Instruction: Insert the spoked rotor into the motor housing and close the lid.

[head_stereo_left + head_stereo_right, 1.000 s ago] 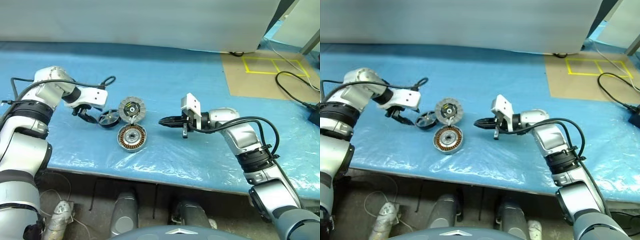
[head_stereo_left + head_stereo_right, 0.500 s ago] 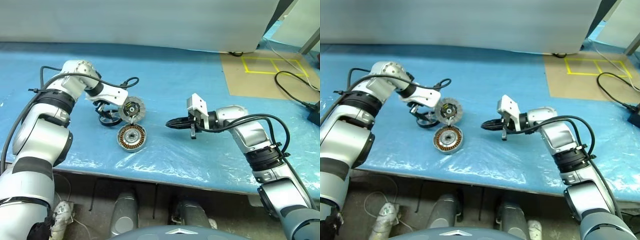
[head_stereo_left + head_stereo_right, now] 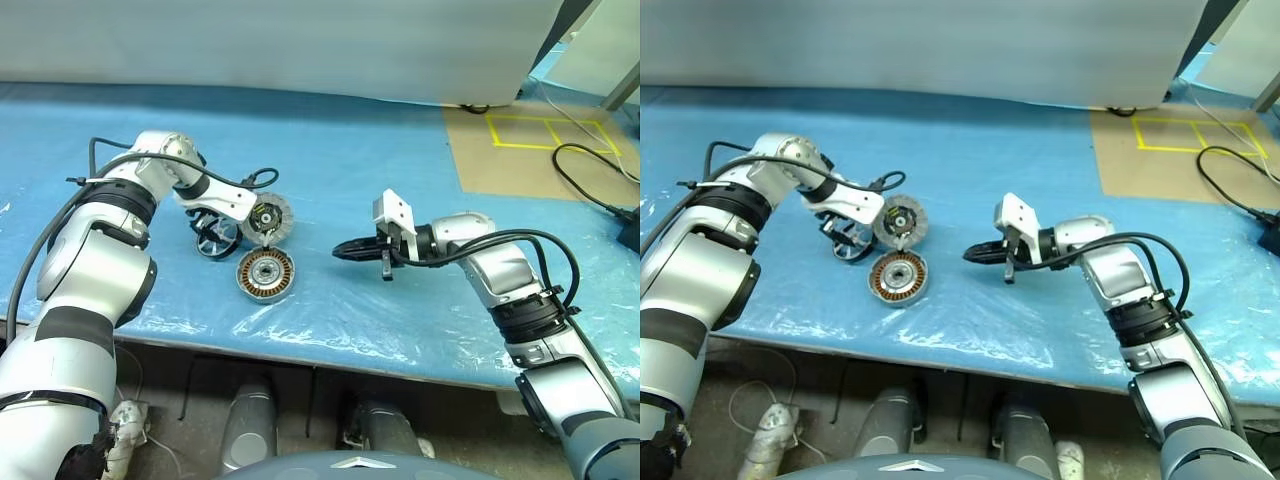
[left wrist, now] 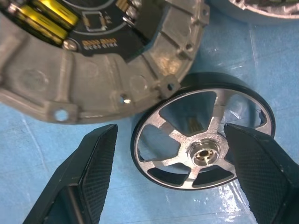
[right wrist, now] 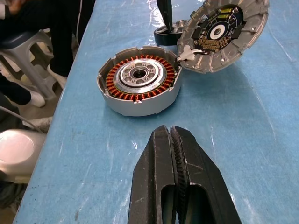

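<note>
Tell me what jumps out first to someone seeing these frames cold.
The motor housing lies open near the blue table's front edge, its copper windings showing. Its lid lies flipped open just behind, circuit side up. Left of the lid, the left gripper reaches down with open jaws on either side of the spoked rotor, while the shut right gripper waits to the right.

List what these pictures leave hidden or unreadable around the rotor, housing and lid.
- Spoked rotor: in the left wrist view the lid overlaps its rim, so contact there is unclear; the left gripper straddles it, fingers apart.
- Lid: cut off by that view's top edge; board print too small to read.
- Motor housing: its underside and far outer wall are hidden in the right wrist view.
- Right gripper: shut, base cut off.
</note>
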You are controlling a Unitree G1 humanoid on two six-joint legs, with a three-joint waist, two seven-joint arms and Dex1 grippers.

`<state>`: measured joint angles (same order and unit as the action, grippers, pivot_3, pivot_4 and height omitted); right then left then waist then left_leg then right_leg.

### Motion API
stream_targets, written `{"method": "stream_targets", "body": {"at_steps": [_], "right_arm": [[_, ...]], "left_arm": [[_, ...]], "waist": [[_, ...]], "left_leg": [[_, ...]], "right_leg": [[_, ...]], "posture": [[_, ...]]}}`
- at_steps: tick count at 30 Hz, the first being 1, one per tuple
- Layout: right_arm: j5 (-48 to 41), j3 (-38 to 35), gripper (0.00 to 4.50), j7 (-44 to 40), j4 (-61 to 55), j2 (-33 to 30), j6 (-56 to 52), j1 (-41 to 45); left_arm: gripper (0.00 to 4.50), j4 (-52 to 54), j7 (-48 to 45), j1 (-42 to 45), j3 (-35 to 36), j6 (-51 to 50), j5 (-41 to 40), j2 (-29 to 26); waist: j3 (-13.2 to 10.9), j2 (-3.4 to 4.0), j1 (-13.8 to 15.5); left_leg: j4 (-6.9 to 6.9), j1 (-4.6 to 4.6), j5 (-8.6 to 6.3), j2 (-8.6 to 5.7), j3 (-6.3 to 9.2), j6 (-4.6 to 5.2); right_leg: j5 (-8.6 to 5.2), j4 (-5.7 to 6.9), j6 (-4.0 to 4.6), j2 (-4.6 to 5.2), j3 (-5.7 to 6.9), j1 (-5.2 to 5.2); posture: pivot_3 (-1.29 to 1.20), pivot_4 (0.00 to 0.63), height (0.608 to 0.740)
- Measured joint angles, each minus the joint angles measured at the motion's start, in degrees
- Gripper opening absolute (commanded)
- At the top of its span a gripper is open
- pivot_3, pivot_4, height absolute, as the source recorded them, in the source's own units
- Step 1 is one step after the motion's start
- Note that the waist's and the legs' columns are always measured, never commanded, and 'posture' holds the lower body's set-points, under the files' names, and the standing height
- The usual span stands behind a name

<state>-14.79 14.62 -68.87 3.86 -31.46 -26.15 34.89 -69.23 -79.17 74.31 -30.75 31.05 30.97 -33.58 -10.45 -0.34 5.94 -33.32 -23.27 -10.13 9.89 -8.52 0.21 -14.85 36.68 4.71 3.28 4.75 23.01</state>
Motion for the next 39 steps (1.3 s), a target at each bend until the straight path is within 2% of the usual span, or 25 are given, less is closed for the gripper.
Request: {"method": "stream_targets", "body": {"at_steps": [9,18,25,34,39], "right_arm": [[0.1,0.0,0.00,0.6,-1.3,-0.2,-0.5,-0.5],[0.1,0.0,0.00,1.7,-1.5,0.1,-1.7,-0.7],[0.1,0.2,0.00,1.8,-1.5,1.0,-1.7,-0.7],[0.1,0.2,0.00,2.8,-1.5,1.4,-2.1,-0.7],[0.1,0.2,0.00,2.8,-1.6,1.4,-2.1,-1.0]], "left_arm": [[3.85,-1.0,-0.5,3.9,1.6,0.3,-1.1,0.2],[3.85,-2.1,-1.0,4.2,1.6,-0.5,-0.9,-1.4],[3.85,-0.3,-5.4,4.1,1.8,-6.1,-1.7,-0.5],[3.85,0.5,-6.0,1.9,5.0,8.2,-7.3,-0.2],[3.85,-1.2,-4.0,2.0,4.5,12.4,-5.8,-1.0]], "waist": [[0.0,-0.01,0.0],[0.0,-0.01,0.0],[0.0,-0.01,0.1],[0.0,-0.01,0.0],[0.0,-0.01,0.0]], "left_leg": [[0.00,0.00,0.00,0.00,0.00,0.01],[0.00,-0.01,0.00,0.00,0.00,0.00],[0.00,-0.01,0.00,0.00,0.00,0.01],[0.00,0.00,0.00,0.01,-0.01,0.02],[0.00,0.01,0.00,0.01,0.00,0.01]], "right_leg": [[0.00,-0.01,0.00,0.00,0.00,0.00],[0.00,-0.02,0.00,0.01,0.00,0.00],[0.00,-0.01,0.01,0.02,0.00,0.00],[0.00,0.00,0.01,0.01,0.00,0.00],[0.00,0.00,0.01,0.01,0.00,0.00]], "posture": [[0.00,0.150,0.740],[0.00,0.150,0.740],[0.00,0.150,0.740],[0.00,0.150,0.740],[0.00,0.150,0.740]]}}
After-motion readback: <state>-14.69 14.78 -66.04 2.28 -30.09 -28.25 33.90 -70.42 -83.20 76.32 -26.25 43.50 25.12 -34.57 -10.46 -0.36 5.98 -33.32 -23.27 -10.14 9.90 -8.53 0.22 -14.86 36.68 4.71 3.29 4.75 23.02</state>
